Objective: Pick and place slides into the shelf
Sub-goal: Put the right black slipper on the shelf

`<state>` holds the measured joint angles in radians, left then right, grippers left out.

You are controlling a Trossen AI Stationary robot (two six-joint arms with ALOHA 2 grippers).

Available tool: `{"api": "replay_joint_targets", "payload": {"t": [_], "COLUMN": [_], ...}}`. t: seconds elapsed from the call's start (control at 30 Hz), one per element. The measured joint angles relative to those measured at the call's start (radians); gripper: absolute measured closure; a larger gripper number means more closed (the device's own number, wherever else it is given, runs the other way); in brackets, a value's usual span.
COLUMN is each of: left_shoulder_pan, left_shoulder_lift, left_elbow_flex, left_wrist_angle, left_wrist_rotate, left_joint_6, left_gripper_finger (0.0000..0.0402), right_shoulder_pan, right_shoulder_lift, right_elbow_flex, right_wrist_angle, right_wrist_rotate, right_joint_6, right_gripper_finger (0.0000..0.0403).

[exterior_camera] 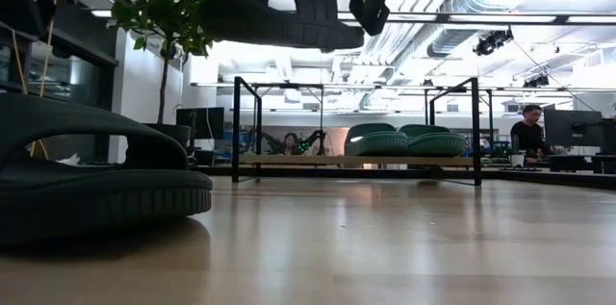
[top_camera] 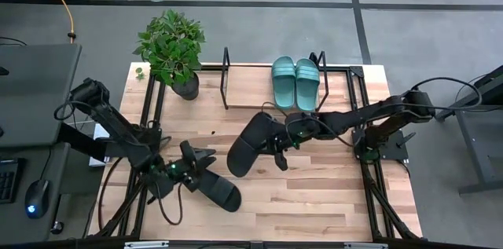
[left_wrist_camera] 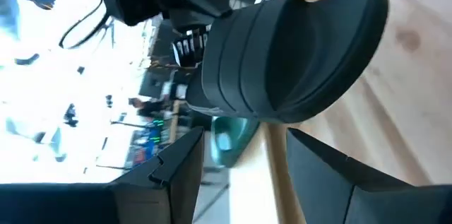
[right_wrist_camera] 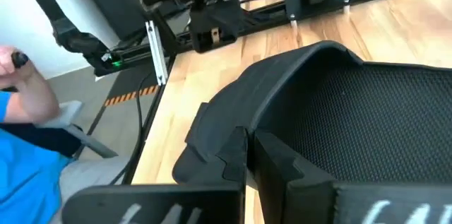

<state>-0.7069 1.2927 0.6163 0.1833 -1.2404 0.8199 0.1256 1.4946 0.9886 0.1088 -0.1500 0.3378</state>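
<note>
Overhead view of the table (top_camera: 330,202). The right gripper (top_camera: 277,145) is clamped on a black slide (top_camera: 250,144), held at mid-table in front of the shelf (top_camera: 244,90); the low view shows this slide (exterior_camera: 279,18) lifted clear of the tabletop, and the right wrist view shows the fingers (right_wrist_camera: 279,160) closed on its edge. The left gripper (top_camera: 191,169) is in the air, higher than a second black slide (top_camera: 218,191), which lies flat near the front left; its fingers (left_wrist_camera: 321,171) stand apart, holding nothing. 2 teal slides (top_camera: 296,82) rest side by side on the shelf's right half. A plant (top_camera: 171,49) stands at the shelf's left end.
</note>
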Motion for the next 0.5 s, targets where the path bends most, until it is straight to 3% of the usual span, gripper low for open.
{"api": "replay_joint_targets", "payload": {"t": [0.2, 0.5], "left_shoulder_pan": [-0.001, 0.000], "left_shoulder_lift": [0.110, 0.154], "left_elbow_flex": [0.044, 0.050], "left_wrist_angle": [-0.003, 0.001], "left_wrist_rotate": [-0.113, -0.118], "left_joint_6": [0.082, 0.128], "left_gripper_finger": [0.0217, 0.0217], "right_shoulder_pan": [-0.048, -0.100], "right_shoulder_lift": [-0.008, -0.010], "right_elbow_flex": [0.000, 0.000], "right_wrist_angle": [0.020, 0.043], "right_wrist_rotate": [-0.074, -0.121], "right_joint_6": [0.023, 0.032], "right_gripper_finger": [0.0403, 0.0403]}}
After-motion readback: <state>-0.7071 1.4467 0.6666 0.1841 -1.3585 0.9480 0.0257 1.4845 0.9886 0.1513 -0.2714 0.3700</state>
